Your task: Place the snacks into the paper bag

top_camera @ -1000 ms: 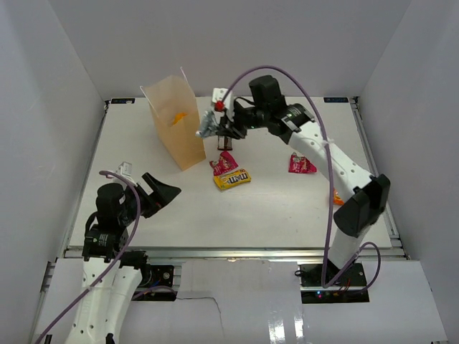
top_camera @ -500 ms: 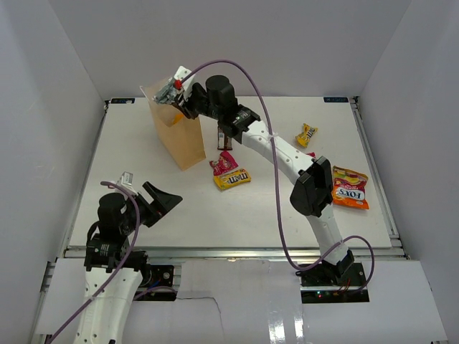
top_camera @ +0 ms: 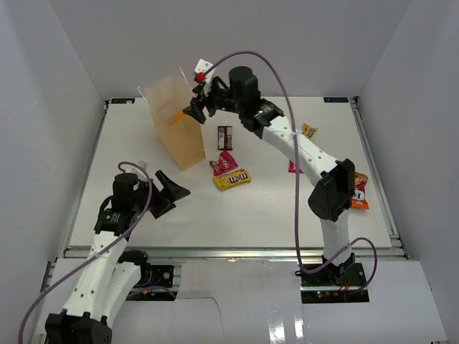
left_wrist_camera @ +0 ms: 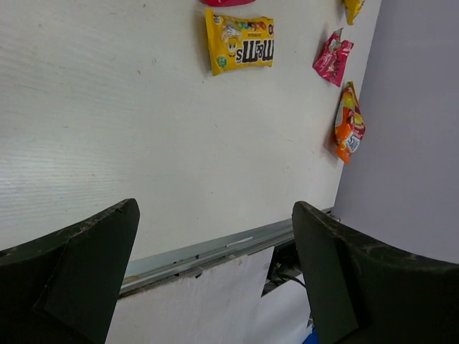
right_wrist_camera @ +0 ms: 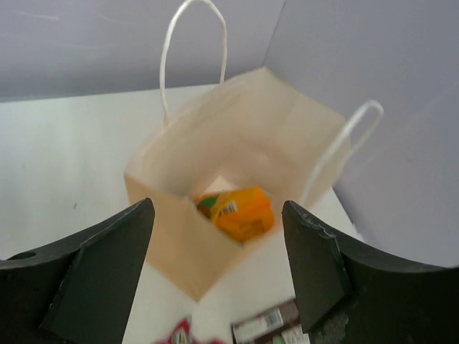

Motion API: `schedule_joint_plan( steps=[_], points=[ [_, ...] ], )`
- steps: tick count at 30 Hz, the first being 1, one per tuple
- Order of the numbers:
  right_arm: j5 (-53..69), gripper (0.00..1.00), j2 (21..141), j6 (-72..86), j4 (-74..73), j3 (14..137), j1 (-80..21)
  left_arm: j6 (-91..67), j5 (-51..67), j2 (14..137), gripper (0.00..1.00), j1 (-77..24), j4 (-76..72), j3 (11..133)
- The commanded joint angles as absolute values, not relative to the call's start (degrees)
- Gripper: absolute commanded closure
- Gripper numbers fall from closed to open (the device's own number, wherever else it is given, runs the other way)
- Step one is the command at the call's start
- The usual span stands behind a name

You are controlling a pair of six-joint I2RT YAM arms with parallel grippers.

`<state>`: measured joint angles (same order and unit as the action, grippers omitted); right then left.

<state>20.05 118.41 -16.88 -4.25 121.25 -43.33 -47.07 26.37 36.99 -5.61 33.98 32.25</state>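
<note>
**Over the bag mouth: right fingers spread, holding nothing**

On the far side of the surface, left of centre, the paper bag is standing upright with its mouth up and its white handles showing. The right gripper is hovering at the bag's top right rim. Its fingers are sitting wide apart with nothing between them. The right wrist view is looking at a slant into the bag, where an orange packet is lying on the bottom. Cannot tell if anything is lying under it.

Lying outside the bag on the surface:
- dark brown bar, just right of the bag
- pink packet and yellow packet, touching each other near the bag's front corner
- small yellow packet, further right
- larger orange bag, near the right edge, partly hidden by the right arm
- red packet, peeking out from behind that arm

The left gripper is hanging low over the near-left part of the surface, well apart from the bag and every packet. Its fingers are spread and gripping nothing.
</note>
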Motion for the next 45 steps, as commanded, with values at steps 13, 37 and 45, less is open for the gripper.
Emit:
schedule_joint_plan(
  steps=[13, 37, 45],
  points=[
    [49.91, 0.19, 73.32, -36.80, -29.33, 57.24, -6.00, -31.65, -10.90, 87.42, 0.07, -43.68, 24.61, 63.23],
    [51.42, 0.19, 61.26, -43.51, -31.20, 42.71, 1.05, 0.62, -7.82, 119.71, 0.55, -43.77, 34.98, 88.95],
    [51.68, 0.19, 61.61, -43.24, -31.11, 42.89, 1.23, -6.14, -3.61, 106.38, 0.78, -43.77, 32.61, 83.85]
  ],
)
